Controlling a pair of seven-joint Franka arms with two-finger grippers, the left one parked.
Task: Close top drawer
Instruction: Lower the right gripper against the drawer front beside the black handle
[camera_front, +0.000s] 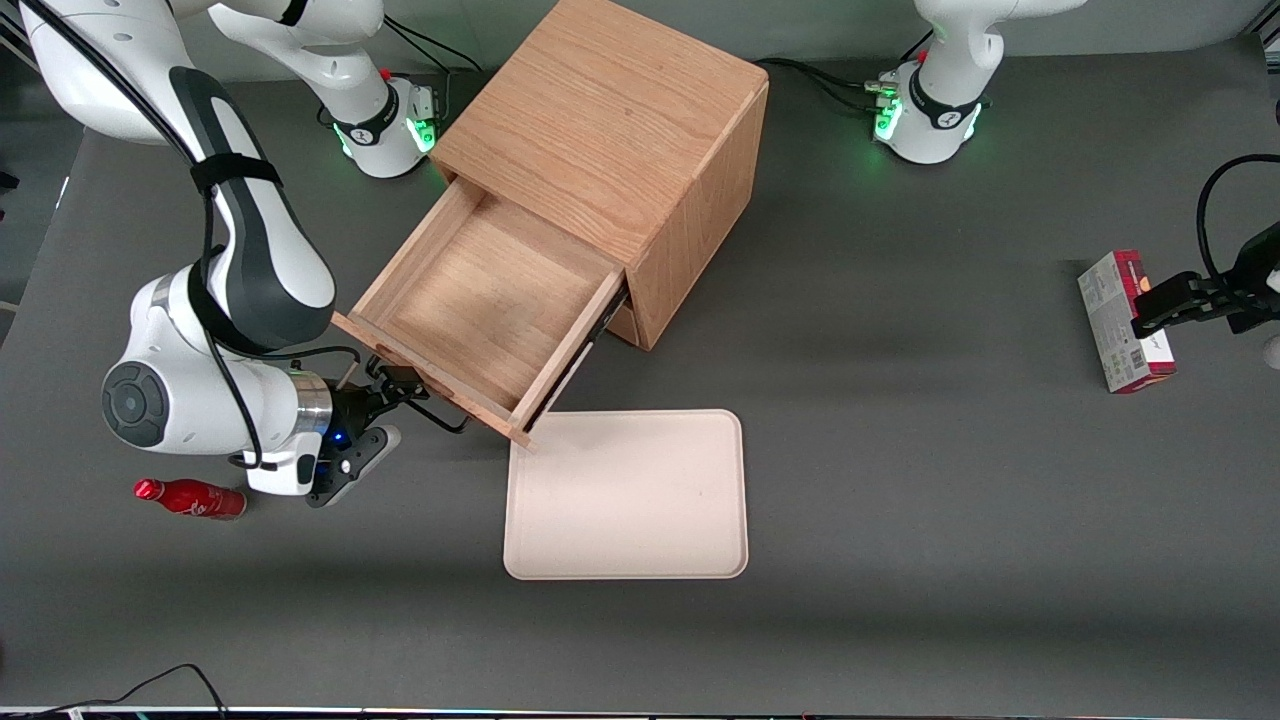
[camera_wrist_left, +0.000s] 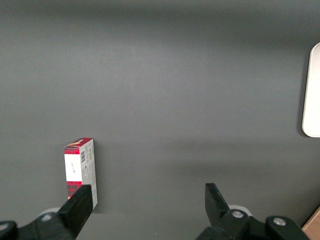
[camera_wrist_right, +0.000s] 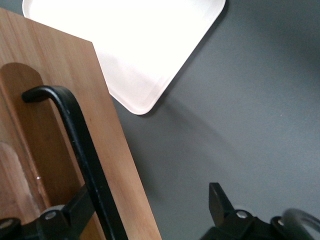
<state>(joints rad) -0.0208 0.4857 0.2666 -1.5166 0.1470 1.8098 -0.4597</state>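
A dark grey bench (camera_front: 900, 450) fills the whole scene, matte and evenly lit from above, soft shadows pooling beneath whatever stands on it. Green indicator lights glow at the edge farthest from the front camera. A black cable (camera_front: 160, 685) snakes along the nearest edge.

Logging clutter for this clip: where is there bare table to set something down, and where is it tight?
Bare table spreads between the beige tray and the red-and-white box, and along the camera-side edge nearer than the tray. It is crowded at the open top drawer: the tool, open, sits at its black handle, the tray's corner close by and the red bottle beside the arm.
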